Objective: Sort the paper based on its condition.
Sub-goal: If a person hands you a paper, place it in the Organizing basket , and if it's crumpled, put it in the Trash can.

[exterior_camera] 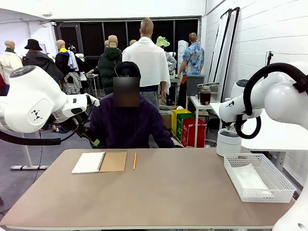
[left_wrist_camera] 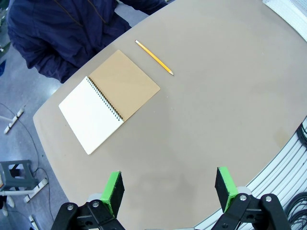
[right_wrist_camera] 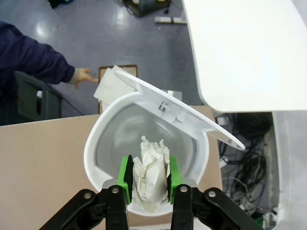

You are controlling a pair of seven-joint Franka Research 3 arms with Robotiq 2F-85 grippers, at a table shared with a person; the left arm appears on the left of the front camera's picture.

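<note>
1. Right gripper (right_wrist_camera: pixel 148 184): clamped on crumpled paper (right_wrist_camera: pixel 151 175), directly above the open white bin (right_wrist_camera: pixel 103 139); drop runs straight down.
2. Left gripper (left_wrist_camera: pixel 168 189): jaws apart, empty, over the table (left_wrist_camera: pixel 220 110).

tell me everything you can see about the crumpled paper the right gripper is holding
The crumpled paper is a white, thin sheet wadded into a creased, ragged lump, taller than wide. The right gripper is shut on it, green pads pressing its two sides, torn-looking edges poking up above the fingers. It hangs over the open mouth of a white bin whose lid is tipped up. Whether the paper touches the bin cannot be told.
</note>
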